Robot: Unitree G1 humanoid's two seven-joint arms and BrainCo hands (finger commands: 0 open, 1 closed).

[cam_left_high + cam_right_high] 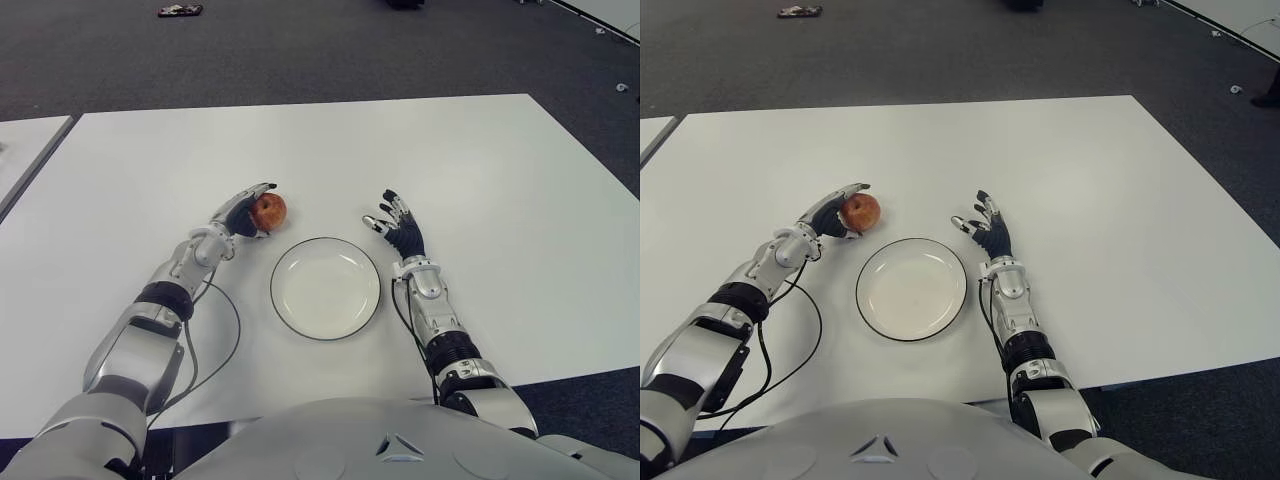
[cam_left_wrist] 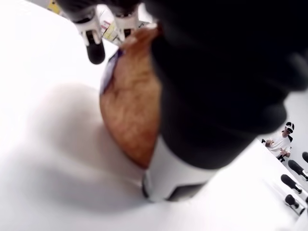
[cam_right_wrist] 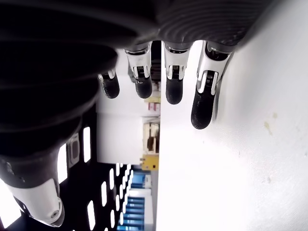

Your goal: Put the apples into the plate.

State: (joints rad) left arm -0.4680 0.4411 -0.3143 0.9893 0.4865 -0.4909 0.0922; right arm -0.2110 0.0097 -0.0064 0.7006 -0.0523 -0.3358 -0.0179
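One red-yellow apple point(image 1: 269, 211) sits just off the far left rim of the white, dark-edged plate point(image 1: 275, 288), which holds nothing. My left hand point(image 1: 243, 213) is open at the apple's left side, fingers reaching past its far side and thumb at its near side. The left wrist view shows the apple point(image 2: 129, 111) close to the palm, on the white table point(image 1: 480, 170). My right hand point(image 1: 396, 224) shows by the plate's far right rim, fingers point(image 3: 174, 91) spread and holding nothing.
The plate lies near the table's front middle. A black cable point(image 1: 232, 335) loops from my left forearm over the table. A second white table point(image 1: 25, 150) stands at the left. Dark carpet lies beyond the far edge, with a small dark object point(image 1: 180, 10) on it.
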